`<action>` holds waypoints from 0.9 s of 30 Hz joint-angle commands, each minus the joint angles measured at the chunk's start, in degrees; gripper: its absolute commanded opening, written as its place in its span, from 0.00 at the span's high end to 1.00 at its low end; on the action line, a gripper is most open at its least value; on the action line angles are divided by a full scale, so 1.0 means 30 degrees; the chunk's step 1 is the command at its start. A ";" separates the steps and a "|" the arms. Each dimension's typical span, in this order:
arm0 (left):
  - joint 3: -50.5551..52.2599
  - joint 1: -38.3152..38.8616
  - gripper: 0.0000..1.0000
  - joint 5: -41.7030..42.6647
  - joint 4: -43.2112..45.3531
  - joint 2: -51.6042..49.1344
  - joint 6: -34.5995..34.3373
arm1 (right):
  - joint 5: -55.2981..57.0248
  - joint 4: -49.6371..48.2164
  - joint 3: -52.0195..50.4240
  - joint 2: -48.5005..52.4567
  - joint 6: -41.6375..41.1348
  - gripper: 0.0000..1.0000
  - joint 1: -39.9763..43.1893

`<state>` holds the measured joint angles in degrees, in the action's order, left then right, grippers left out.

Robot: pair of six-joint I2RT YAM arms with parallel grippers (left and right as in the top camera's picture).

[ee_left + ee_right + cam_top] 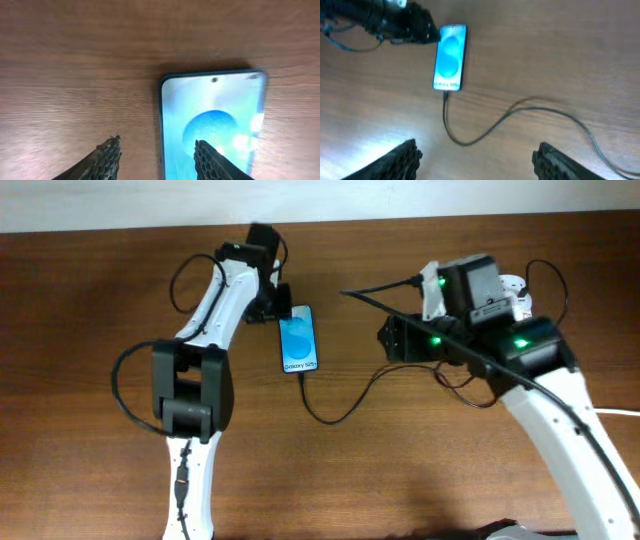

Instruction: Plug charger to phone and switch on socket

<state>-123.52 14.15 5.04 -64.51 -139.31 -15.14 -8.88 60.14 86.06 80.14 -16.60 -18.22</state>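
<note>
Phone (pixel 298 340) is lying flat and screen up, glowing blue, on the wooden counter (pixel 100 300), upper middle of the overhead view. Charger (pixel 335 415) is sitting with its plug tip at the phone's bottom edge. In the right wrist view it's looking inserted. The thin black cable is looping away from the phone, then curving off toward the right arm.

Your left pincer (pixel 159 159) is hovering by the phone's upper left corner with its fingers apart. One fingertip (pixel 212 159) is showing over the screen and the other over bare wood just left of the phone. Can't tell if either is touching. It's gripping nothing.

Your right pincer (pixel 480 162) is hanging well to the side of the phone, fingers spread wide with nothing between them. The cable is running across the counter beyond them.

Socket (pixel 512 284) is mostly hiding behind the right arm's wrist. Only a white bit is showing, so you can't read the switch state. Thick white cord (pixel 622 413) is peeking in at the right edge of the overhead view
</note>
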 commanded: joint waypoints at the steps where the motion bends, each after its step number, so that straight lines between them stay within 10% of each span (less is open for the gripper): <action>1: -0.2375 -0.0306 0.49 -0.0342 -0.0612 0.2040 0.0911 | 0.1800 0.1428 0.2535 -0.0896 0.0627 0.22 0.0102; 16: -0.3169 -0.0306 0.44 -0.0335 -0.1049 0.7927 0.3366 | 0.1027 0.7045 0.7337 -0.2616 0.2244 0.16 0.9063; 20: -0.3162 -0.0306 0.00 -0.0335 -0.1107 0.7978 0.3359 | -0.1129 0.7162 0.7315 -0.2186 0.4124 0.15 1.3296; 27: -0.3162 -0.0306 0.01 -0.0342 -0.1100 0.7978 0.3359 | -0.4299 0.7089 0.7315 0.1239 0.5632 0.15 2.0050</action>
<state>-132.29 13.47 4.40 -67.77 -116.36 -5.56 -17.26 81.62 107.59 79.42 -2.22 36.60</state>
